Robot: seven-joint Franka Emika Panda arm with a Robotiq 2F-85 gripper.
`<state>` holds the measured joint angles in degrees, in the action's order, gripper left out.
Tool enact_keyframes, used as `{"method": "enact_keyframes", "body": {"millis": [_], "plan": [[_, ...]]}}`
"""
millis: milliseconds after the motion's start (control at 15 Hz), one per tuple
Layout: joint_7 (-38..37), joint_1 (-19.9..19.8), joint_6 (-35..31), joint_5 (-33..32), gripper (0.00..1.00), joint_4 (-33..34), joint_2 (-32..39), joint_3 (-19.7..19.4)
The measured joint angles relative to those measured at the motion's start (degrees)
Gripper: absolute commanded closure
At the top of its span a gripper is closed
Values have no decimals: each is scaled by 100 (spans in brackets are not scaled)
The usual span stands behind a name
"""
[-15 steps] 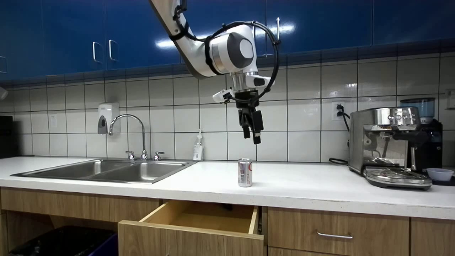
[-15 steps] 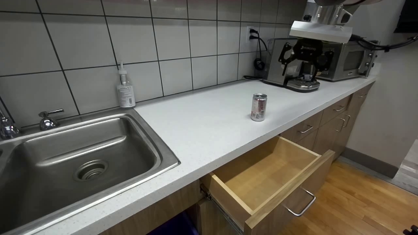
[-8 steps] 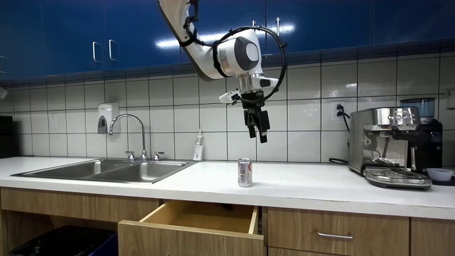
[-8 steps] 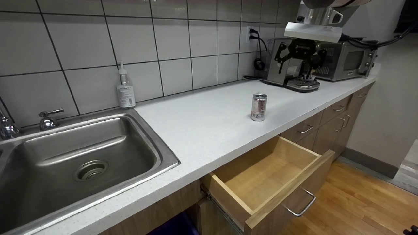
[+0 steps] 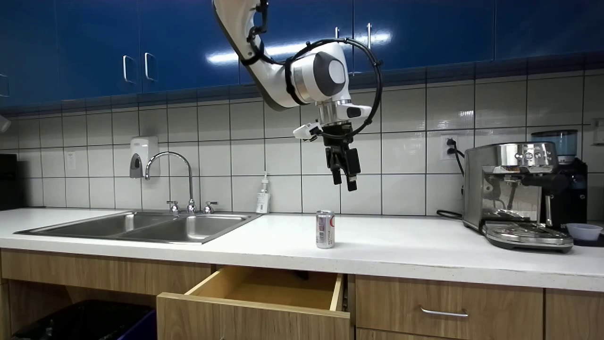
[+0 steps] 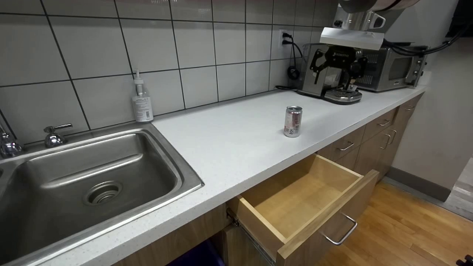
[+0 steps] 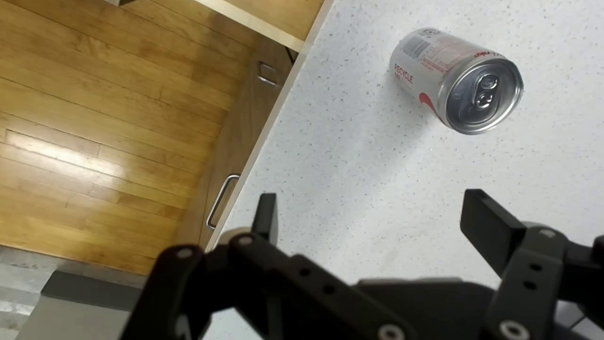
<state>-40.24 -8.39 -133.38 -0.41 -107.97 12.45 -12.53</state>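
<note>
Wide and white, a worktop (image 5: 401,236). Set down into the worktop, a steel sink (image 6: 88,162), with a round drain (image 6: 103,193) at the bottom. Under the worktop, a drawer (image 6: 325,215) pulled out, with a dark patch (image 5: 302,274) way at the back, too dim to name. Below the sink, a blue bin (image 5: 139,326) with a black bag (image 5: 94,311). Too dark inside to see more.

Up in the air, over the worktop, an open gripper (image 7: 370,203), holding nothing, well apart from the can (image 7: 424,66). By the sink, a pump bottle (image 6: 142,107), hard to tell how full. At the edge of an exterior view, a small white bowl (image 5: 584,232), too far off to see into.

Then the can, standing up straight on the worktop in both exterior views, near the front edge and the drawer. Seems to be thin, smooth metal. Probably quite light, a bit heavier if full. Cannot tell full from used up. Likely stiff when full, easy to squash when not. May slip, so best to squeeze snugly, but not hard. Best to grab around the middle, from two sides at once. Smaller yet, the lid (image 7: 462,99), with the tab (image 7: 486,92) lying flat: poor spots to hold, too slick and thin.
</note>
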Motion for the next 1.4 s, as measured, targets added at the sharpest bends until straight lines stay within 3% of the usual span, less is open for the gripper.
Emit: {"method": "enact_keyframes", "body": {"millis": [800, 1400], "plan": [[1057, 40, 149, 92, 0, 259, 89, 98], [1458, 43, 368, 178, 0, 1046, 803, 150]]}}
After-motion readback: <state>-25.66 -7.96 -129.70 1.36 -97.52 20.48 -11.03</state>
